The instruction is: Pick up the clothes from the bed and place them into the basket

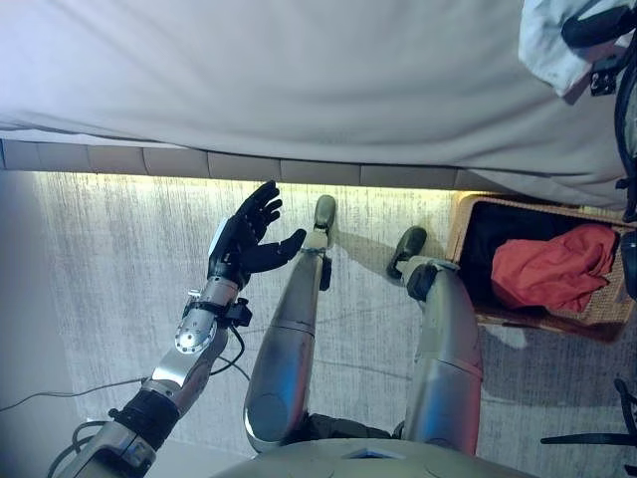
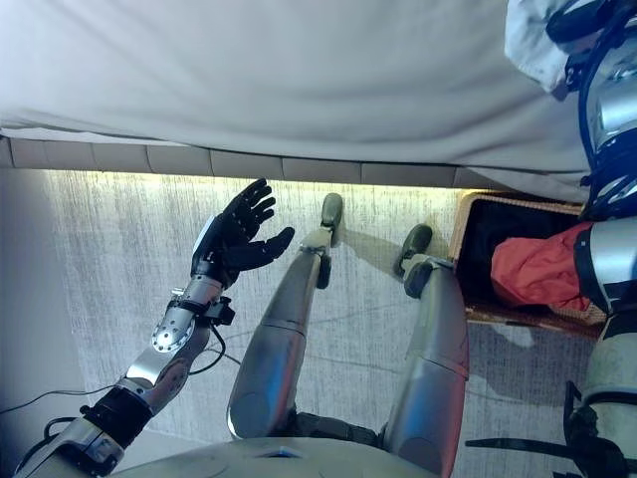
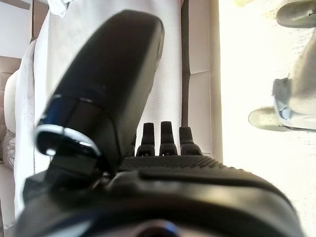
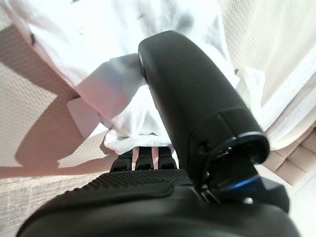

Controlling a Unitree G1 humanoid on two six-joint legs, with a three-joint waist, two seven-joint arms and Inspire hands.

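Note:
A white garment (image 1: 547, 40) lies on the grey-white bed (image 1: 299, 80) at its far right. My right hand (image 1: 597, 25) is over that garment; in the right wrist view the hand (image 4: 197, 113) is right at the white cloth (image 4: 123, 74), which covers its far end. A wicker basket (image 1: 463, 234) stands on the floor at the right, beside the bed, with a red garment (image 1: 552, 264) inside. My left hand (image 1: 239, 244) is open and empty, raised over the floor in front of the bed's edge; it also shows in the left wrist view (image 3: 197, 173).
The padded bed frame (image 1: 249, 164) runs across the view with a lit strip under it. A pale rug (image 1: 119, 259) covers the floor between me and the bed.

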